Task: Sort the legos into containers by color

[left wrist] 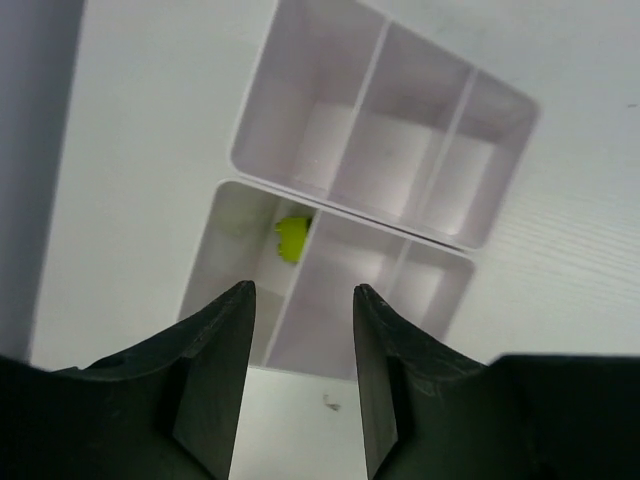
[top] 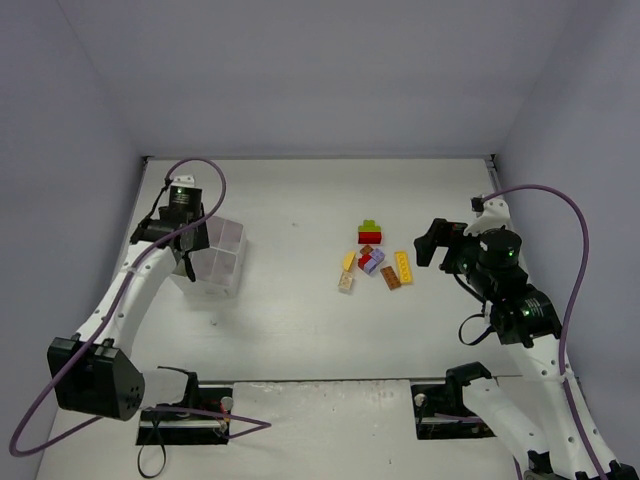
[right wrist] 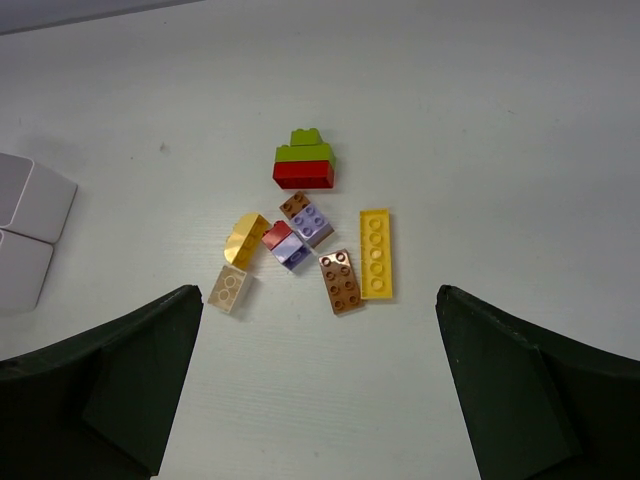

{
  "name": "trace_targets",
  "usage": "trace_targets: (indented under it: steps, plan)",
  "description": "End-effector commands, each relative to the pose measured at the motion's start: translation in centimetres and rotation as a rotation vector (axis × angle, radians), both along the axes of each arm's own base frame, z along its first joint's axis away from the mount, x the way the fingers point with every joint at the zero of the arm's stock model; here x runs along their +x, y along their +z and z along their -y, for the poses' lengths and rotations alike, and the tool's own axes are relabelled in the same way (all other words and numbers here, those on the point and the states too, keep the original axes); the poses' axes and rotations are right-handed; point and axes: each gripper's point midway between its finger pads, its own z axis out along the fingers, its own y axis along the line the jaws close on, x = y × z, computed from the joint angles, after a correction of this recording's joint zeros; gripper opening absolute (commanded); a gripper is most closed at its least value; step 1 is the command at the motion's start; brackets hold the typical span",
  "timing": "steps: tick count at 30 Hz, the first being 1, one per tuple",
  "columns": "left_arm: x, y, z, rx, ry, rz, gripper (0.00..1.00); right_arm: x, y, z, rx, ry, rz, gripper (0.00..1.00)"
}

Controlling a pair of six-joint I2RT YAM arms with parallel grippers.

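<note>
One of two translucent white three-celled trays (left wrist: 503, 195) holds one small lime-green lego (left wrist: 292, 240).

White arms (top: 130, 290), black pincers (left wrist: 305, 292), looping purple cables (top: 548, 187).

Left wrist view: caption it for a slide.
Open left gripper above the white trays, one green lego lying in an end cell.
</note>
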Motion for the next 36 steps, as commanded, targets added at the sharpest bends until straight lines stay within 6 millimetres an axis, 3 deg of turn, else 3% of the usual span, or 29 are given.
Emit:
trace_targets:
  steps: [1,3,4,6,7,10,11,12,14,15,17,23,24,30,36]
  plan:
    - [0.9,4.3,5.3,-0.175,-0.085,0.132,0.38,0.8,0.8,-0.2,0.013,-0.002,0.042,1.0]
    - [1.2,4.7,8.0,-0.201,-0.129,0.133,0.38,0.8,0.5,-0.3,0.021,-0.006,0.032,1.0]
    - [0.9,4.7,10.8,-0.23,-0.184,0.126,0.38,0.9,0.3,-0.3,0.023,-0.006,0.026,1.0]
    - [1.2,4.1,14.0,-0.254,-0.234,0.102,0.39,0.9,0.1,-0.4,0.026,-0.006,0.019,1.0]
    - [1.0,4.8,16.9,-0.29,-0.288,0.11,0.44,1.0,-0.1,-0.4,0.026,-0.007,0.012,1.0]
    - [1.4,3.7,21.5,-0.299,-0.369,0.072,0.49,1.0,-0.1,-0.4,0.03,-0.009,0.008,1.0]
    - [1.3,4.6,23.9,-0.313,-0.416,0.087,0.53,1.0,-0.2,-0.4,0.029,-0.009,0.007,1.0]
    - [1.6,3.2,25.3,-0.296,-0.433,0.052,0.53,0.9,-0.2,-0.4,0.031,-0.009,0.007,1.0]
    - [1.8,4.1,28.2,-0.314,-0.487,0.06,0.57,0.9,-0.4,-0.4,0.033,-0.011,0.003,1.0]
    - [2.1,2.5,29.4,-0.295,-0.5,0.021,0.58,0.8,-0.5,-0.4,0.031,-0.012,0.0,1.0]
    - [2.5,1.5,31.9,-0.286,-0.536,-0.014,0.58,0.7,-0.7,-0.3,0.033,-0.017,-0.003,1.0]
    - [3.0,-2.7,36.4,-0.265,-0.584,-0.118,0.59,0.5,-0.8,-0.3,0.044,-0.022,-0.009,1.0]
    - [3.1,-2.6,37.1,-0.277,-0.596,-0.115,0.59,0.5,-0.9,-0.3,0.047,-0.023,-0.009,1.0]
    - [3.8,-5.9,38.4,-0.255,-0.605,-0.178,0.59,0.4,-1.1,-0.3,0.05,-0.027,-0.018,1.0]
    - [4.3,-8.1,39.1,-0.24,-0.606,-0.207,0.48,0.3,-1.3,-0.3,0.056,-0.03,-0.022,1.0]
